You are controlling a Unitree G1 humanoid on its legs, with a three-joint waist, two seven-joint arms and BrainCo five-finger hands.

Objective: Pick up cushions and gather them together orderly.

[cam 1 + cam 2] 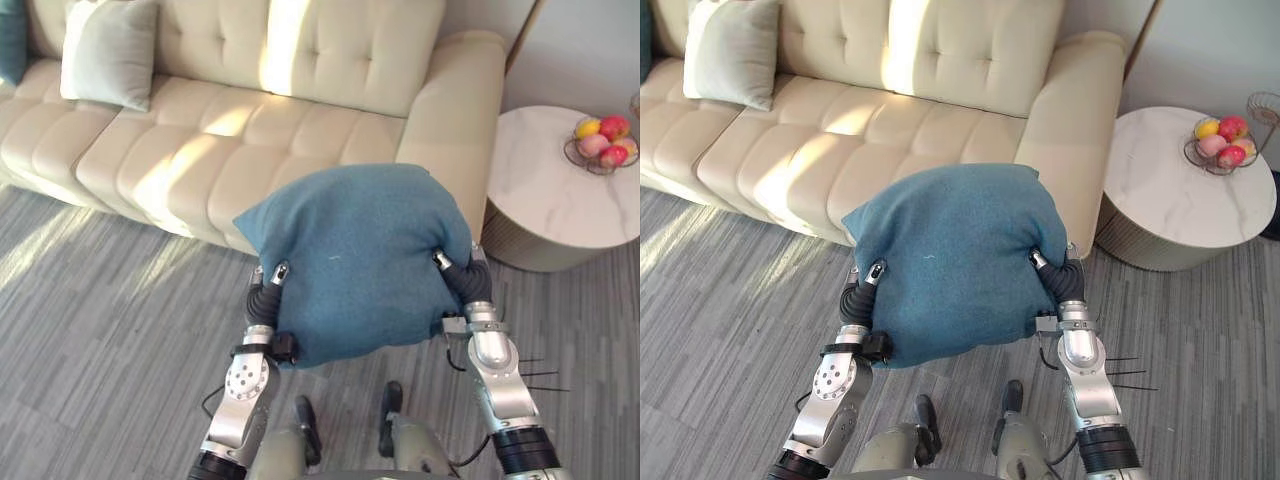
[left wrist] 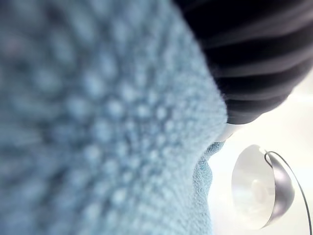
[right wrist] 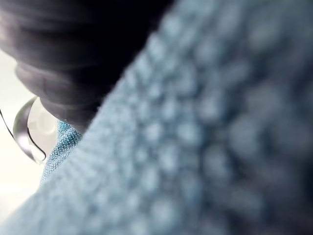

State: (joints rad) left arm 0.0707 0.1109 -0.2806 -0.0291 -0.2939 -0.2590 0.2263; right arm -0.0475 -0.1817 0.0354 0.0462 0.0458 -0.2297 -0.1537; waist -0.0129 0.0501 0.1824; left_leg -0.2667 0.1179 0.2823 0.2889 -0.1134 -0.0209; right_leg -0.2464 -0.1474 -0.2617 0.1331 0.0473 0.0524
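Over grey floor (image 1: 100, 300), blue cushion (image 1: 355, 260), long axis crosswise, left hand (image 1: 266, 295) and right hand (image 1: 468, 280) clamped on its ends.

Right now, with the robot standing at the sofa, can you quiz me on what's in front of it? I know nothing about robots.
1. True or false: the blue cushion lies on the sofa.
2. What stands on the round table? A) a lamp B) a fruit basket C) a book
3. Which of the robot's hands carry the blue cushion?

Key:
1. False. It is held up in front of the sofa, off the seat.
2. B.
3. Both: the left hand and the right hand, one at each side.
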